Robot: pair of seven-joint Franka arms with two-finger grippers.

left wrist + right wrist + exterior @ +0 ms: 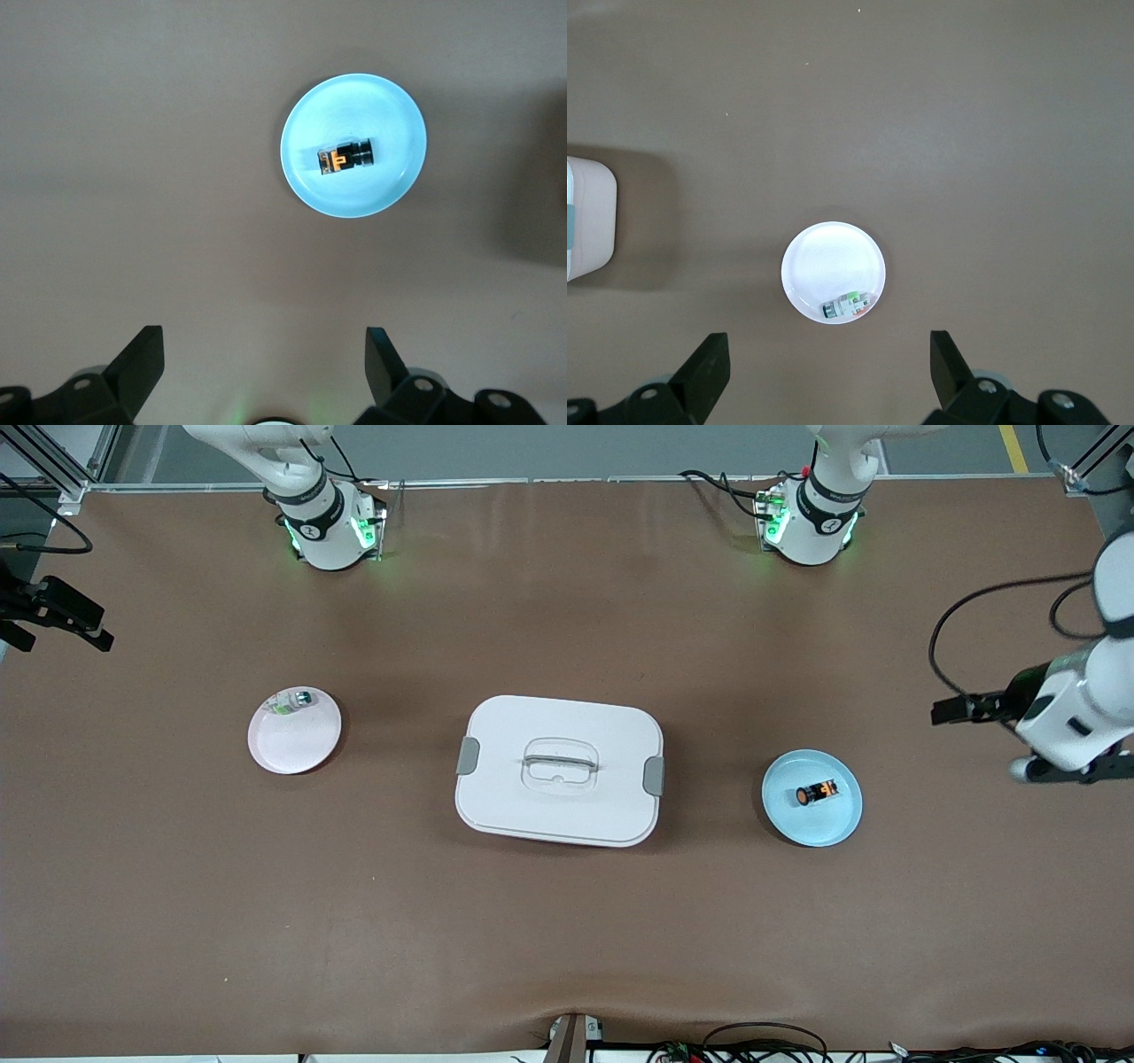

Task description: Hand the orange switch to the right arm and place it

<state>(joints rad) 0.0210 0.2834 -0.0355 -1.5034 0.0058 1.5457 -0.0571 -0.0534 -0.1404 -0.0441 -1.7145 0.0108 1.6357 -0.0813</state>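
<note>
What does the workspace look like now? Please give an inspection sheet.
Surface: brown table, bare around the items.
Job's things: orange switch lying on blue plate.
Clutter: green piece on white plate; closed white box between the plates.
Grippers: left gripper open, high over table near blue plate; right gripper open, above white plate.
Cables: along the table edges.
Surroundings: two other white robot arms at the far table edge.

The orange switch [816, 794] lies in a plate [837, 824] toward the left arm's end of the counter [567, 939]; a lidded box [559, 769] sits mid-counter.
</note>
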